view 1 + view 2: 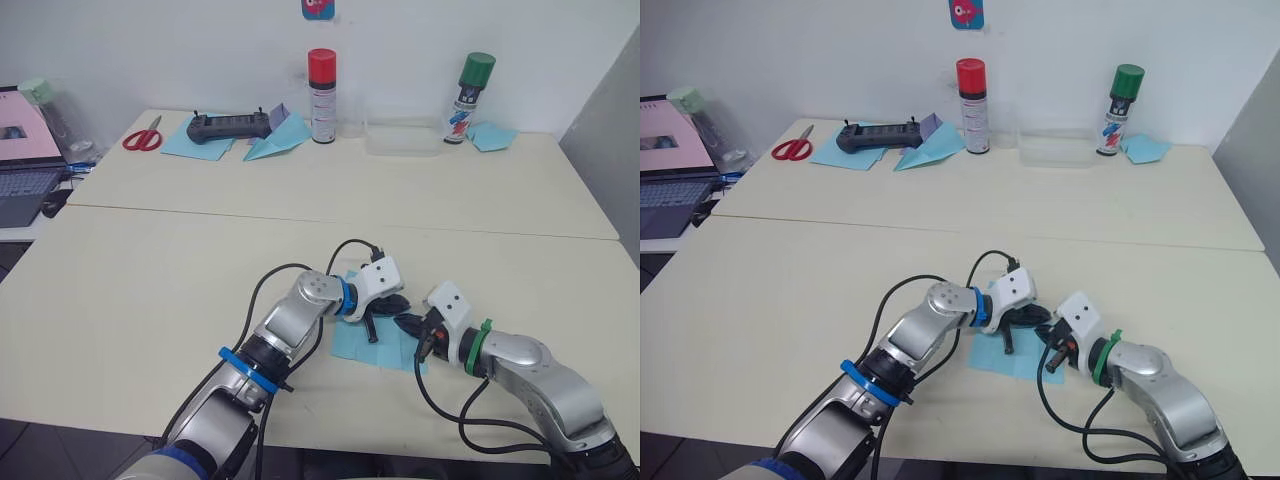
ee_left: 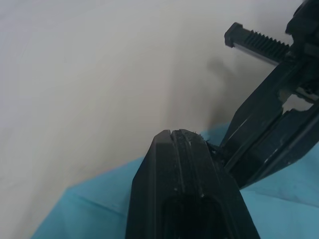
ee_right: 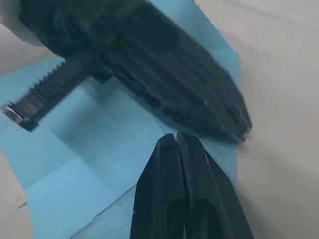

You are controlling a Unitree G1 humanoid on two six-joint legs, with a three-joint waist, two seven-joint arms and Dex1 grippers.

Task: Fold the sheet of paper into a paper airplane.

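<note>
Your sheet of paper [image 1: 352, 343] lies flat on the table [image 1: 150, 290], well in front of the red-capped spray can [image 1: 322, 95] — its long axis runs front to back. An early fold, I judge: both the left gripper [image 1: 376, 322] and right gripper [image 1: 412, 326] press it, fingers together on nothing. Next, crease carefully.

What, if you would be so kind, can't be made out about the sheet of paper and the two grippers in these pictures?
- The sheet of paper: in the eye views both grippers cover its middle, hiding any creases there.
- Left gripper: fingers together, whether pinching paper is hidden by its own fingers.
- Right gripper: likewise shut over the sheet; the contact is hidden.
- The sheet's edges: cut off in both wrist views.
</note>
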